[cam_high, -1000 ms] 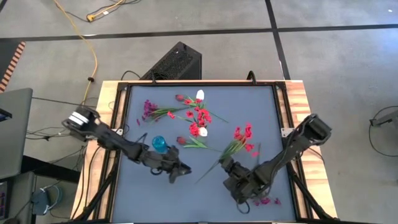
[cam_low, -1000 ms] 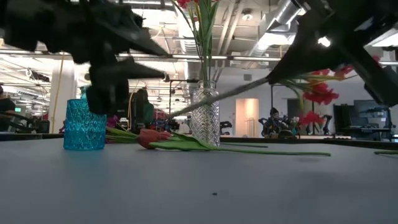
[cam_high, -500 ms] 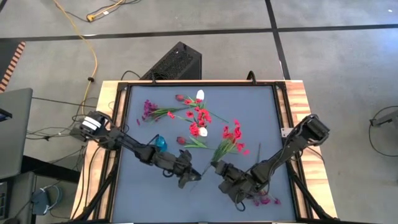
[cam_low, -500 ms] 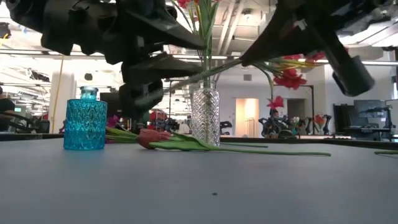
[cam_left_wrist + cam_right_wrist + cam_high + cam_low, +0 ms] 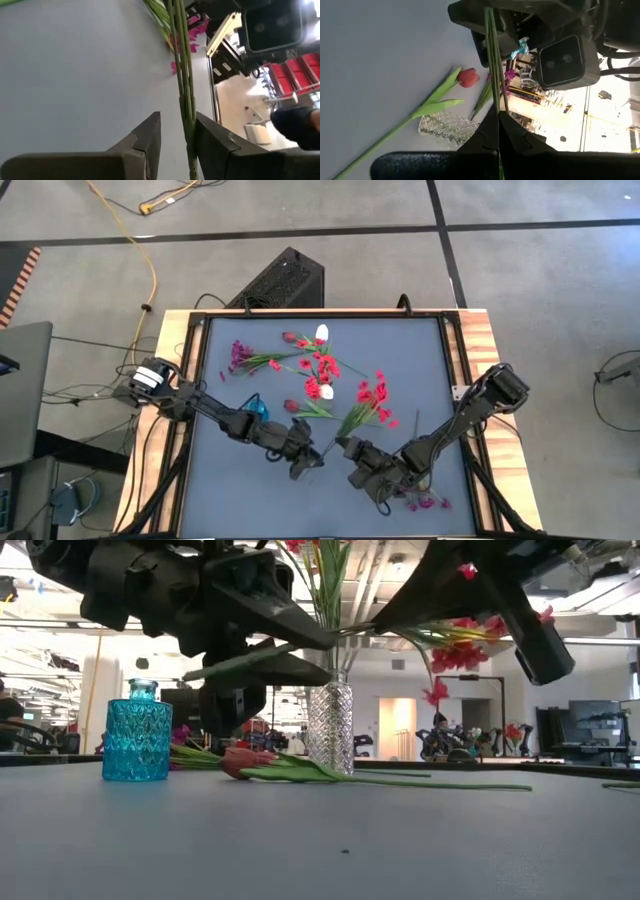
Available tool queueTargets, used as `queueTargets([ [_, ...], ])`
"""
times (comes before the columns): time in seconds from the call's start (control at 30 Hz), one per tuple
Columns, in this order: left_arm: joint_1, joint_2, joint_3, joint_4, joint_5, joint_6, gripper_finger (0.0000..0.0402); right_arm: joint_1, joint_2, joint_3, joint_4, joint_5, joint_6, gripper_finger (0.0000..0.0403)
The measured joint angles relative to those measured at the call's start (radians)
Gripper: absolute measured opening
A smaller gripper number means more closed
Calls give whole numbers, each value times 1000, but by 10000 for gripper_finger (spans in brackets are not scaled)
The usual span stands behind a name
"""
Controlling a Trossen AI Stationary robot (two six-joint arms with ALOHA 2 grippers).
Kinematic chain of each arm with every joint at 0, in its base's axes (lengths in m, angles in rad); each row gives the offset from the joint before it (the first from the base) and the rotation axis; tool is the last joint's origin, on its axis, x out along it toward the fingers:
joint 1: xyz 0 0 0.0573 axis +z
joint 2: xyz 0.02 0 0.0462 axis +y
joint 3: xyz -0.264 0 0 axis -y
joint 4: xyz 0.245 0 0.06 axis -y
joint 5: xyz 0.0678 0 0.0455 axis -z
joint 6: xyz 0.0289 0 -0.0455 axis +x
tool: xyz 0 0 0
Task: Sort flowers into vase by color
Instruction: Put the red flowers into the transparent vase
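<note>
Right hand [image 5: 347,448] pinches the green-stemmed red sprig [image 5: 368,402]; left hand [image 5: 175,137], half-open, seemingly straddles its stem untouched.

High view: overhead, straight down, far, whole table [image 5: 420,350] plus floor around. Low view: tabletop height, level across into room, close to blue vase [image 5: 137,736] and clear vase [image 5: 330,727]. Left wrist view: close, along stem [image 5: 184,90] over table. Right wrist view: close, same stem, also clear vase and tulip [image 5: 468,77], shared with low view.
</note>
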Motion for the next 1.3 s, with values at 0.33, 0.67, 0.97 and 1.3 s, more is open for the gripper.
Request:
queueTargets([
  [0.33, 0, 0, 0, -4, 40, 61, 6, -5, 0, 0, 0, -2, 0, 39],
  [0.67, 13, 0, 0, 8, 25, 54, 2, 27, 0, 0, -7, 3, -42, 90],
  [0.97, 32, -8, 0, 26, -40, 51, 1, 85, -117, 0, -122, -38, 283, 187],
  [1.3, 36, -13, 67, 32, -52, 213, 0, 49, -393, -196, -236, -514, 1207, 218],
])
